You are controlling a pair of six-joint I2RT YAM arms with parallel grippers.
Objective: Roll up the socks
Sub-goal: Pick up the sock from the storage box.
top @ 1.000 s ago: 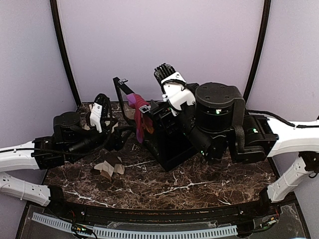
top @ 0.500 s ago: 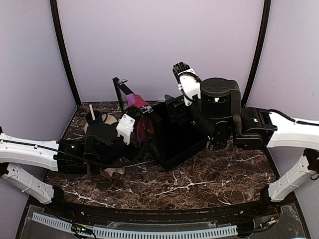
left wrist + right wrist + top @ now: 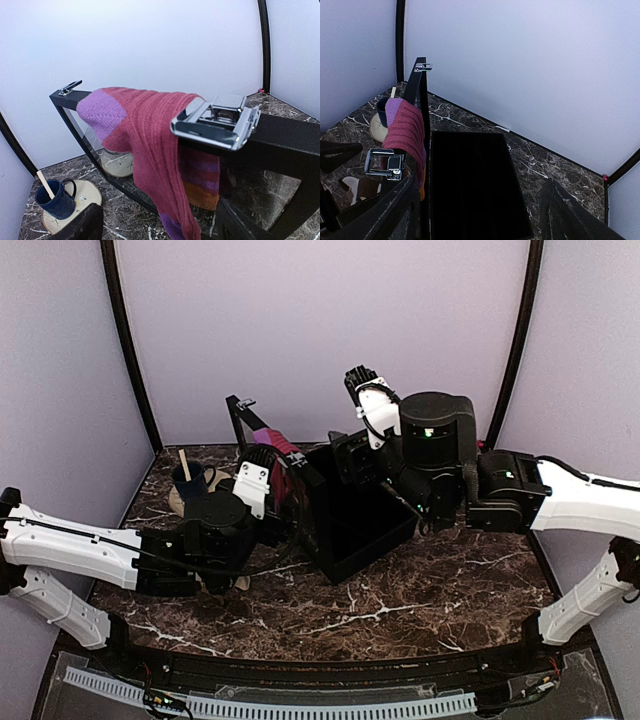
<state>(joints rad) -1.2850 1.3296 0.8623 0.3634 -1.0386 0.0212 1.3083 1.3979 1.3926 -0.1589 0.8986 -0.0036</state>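
Note:
The magenta-pink sock (image 3: pixel 150 130) hangs limp over the upright edge of the open black case (image 3: pixel 350 530), beside a chrome clasp (image 3: pixel 215 120). It also shows in the right wrist view as the sock (image 3: pixel 407 127) and from above as the sock (image 3: pixel 282 462). My left gripper (image 3: pixel 162 227) is open, its fingers either side of the sock's hanging lower end. The cream-beige sock (image 3: pixel 351 186) lies on the table left of the case, mostly hidden under my left arm from above. My right gripper (image 3: pixel 477 215) hovers open over the case's dark interior, holding nothing.
A dark blue cup (image 3: pixel 55 200) with a wooden stick stands on a beige saucer (image 3: pixel 85 192) at the back left. The case's raised lid frame (image 3: pixel 417 85) leans to the left, away from the case. Marble tabletop (image 3: pixel 400 610) lies in front of the case.
My left gripper has turned and moved a little to the right beside the hanging magenta sock. My right gripper has moved a little to the right over the case.

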